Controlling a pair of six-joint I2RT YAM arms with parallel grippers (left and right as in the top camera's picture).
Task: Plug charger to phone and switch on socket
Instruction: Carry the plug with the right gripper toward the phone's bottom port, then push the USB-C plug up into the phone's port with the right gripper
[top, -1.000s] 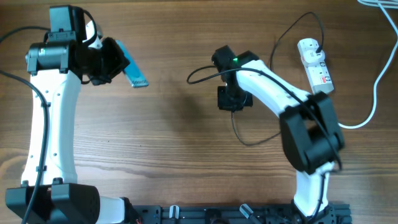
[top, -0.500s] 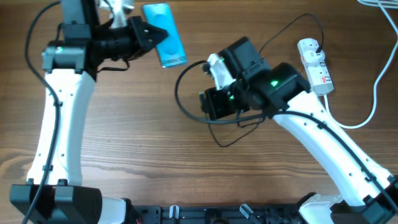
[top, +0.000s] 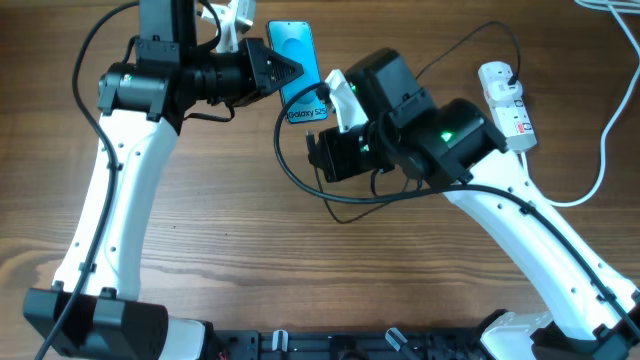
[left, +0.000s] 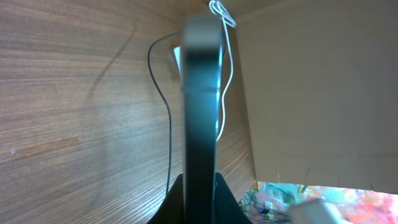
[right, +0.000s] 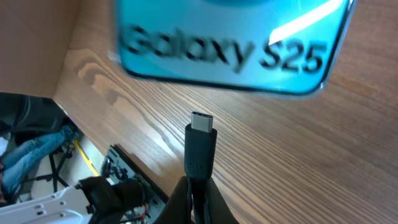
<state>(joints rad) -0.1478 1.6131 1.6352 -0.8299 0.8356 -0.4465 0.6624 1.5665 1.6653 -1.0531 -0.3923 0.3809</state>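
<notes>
So the phone (top: 302, 62) is held up off the table (top: 200, 250) by the left gripper (left: 199, 202), clamped edge-on between the fingers. That grip makes sense, since the bottom edge is left free and turned toward the other arm. From overhead the teal screen is seen facing up, with the "Galaxy S25" strip at the end nearest the right arm.

The plug tip (right: 202, 134) is pinched in the right gripper (right: 199, 193), which is closed tight on the back of the connector so the metal end sticks out straight. In the right wrist view it's pointed at the phone's bottom edge and sits just short of it, not touching. The port itself can't be made out, so whether the tip is actually lined up can't be told. It looks slightly off to one side of the edge's middle.

The cable (top: 281, 158) is looped loose below the phone, so there's slack for a push. The socket (top: 510, 110) is parked at the far right, well apart from both grippers. The cable's other end looks plugged in there. Switch state can't be read.

Probably the insertion step, with nothing plugged into the phone yet. A skewed approach could easily scrape the tip along the edge.
</notes>
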